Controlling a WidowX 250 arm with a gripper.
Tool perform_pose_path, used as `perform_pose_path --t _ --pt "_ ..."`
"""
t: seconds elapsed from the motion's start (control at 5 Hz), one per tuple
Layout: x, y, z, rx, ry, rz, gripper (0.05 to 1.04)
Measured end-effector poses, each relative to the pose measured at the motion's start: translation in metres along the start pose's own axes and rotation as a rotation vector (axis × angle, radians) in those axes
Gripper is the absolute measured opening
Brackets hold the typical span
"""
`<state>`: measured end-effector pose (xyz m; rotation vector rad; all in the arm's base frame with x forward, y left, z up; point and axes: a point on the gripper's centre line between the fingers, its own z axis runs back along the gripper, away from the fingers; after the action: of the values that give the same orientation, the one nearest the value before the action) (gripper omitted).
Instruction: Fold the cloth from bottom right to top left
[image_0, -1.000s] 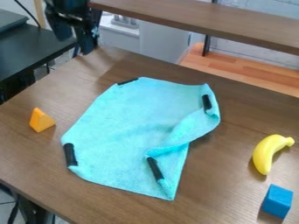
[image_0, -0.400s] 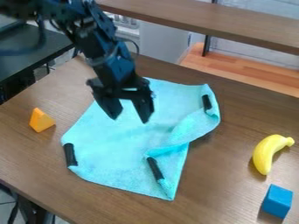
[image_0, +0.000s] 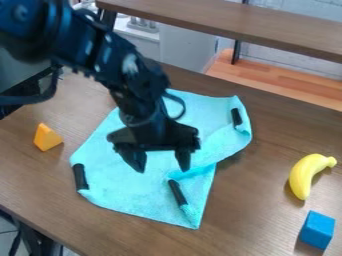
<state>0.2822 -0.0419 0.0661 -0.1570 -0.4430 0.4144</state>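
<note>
Gripper (image_0: 161, 167) hangs over cloth (image_0: 120, 185) on table (image_0: 260, 210), jaws spread, holding nothing. Cloth's 4 o'clock side is curled, so a pinch there could catch doubled layers and bunch the fold.

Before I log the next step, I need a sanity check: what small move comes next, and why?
Probably a short shift towards the image's lower right, then down: the open gripper hangs over the cloth's middle, while the black strip marking its lower-right corner lies beyond.
</note>
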Motion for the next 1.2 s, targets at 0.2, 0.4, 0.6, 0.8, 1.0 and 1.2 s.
perform_pose_path --t 0.2,0.4,0.6,0.8,1.0,1.2 --pt "-0.007 0.001 -0.008 0.007 -0.080 0.054 1.000" --pt "-0.011 0.004 -0.020 -0.002 -0.143 0.102 1.000" --pt "-0.014 0.007 -0.034 -0.033 -0.129 0.125 1.000" --pt "-0.018 0.007 -0.047 -0.044 -0.096 0.134 1.000" --pt "-0.012 -0.002 -0.050 -0.061 -0.107 0.138 1.000" --pt "-0.008 -0.009 -0.052 -0.068 -0.107 0.131 0.952"
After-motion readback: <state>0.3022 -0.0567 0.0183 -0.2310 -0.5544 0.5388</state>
